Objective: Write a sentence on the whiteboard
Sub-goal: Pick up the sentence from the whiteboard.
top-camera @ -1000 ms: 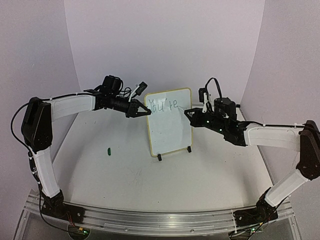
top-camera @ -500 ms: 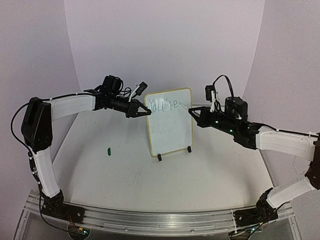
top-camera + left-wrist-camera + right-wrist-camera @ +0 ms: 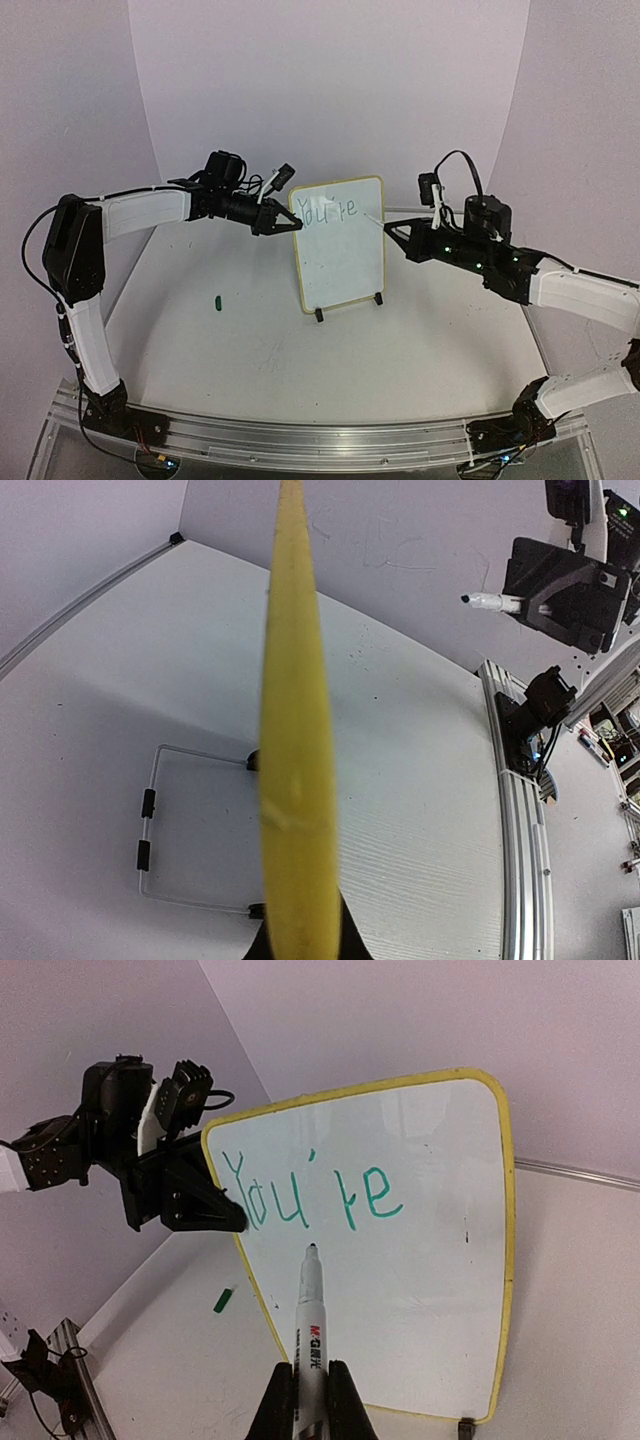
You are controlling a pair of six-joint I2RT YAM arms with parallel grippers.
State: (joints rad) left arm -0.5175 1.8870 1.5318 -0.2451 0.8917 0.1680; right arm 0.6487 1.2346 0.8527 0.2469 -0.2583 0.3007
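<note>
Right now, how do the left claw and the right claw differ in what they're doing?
The left claw is clamped on the left edge of the whiteboard, while the right claw grips a marker. The left claw touches the frame. The right claw stands off to the board's right, with only the marker tip pointed at the board; whether the tip touches is unclear. Both claws are black, shut, and level with the board's upper part.

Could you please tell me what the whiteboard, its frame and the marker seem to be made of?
The whiteboard looks like smooth white coated board, perhaps melamine or painted steel; the green writing sits crisply on it. Its frame is pale yellow with rounded corners, probably plastic. The marker has a white printed barrel, likely plastic.
</note>
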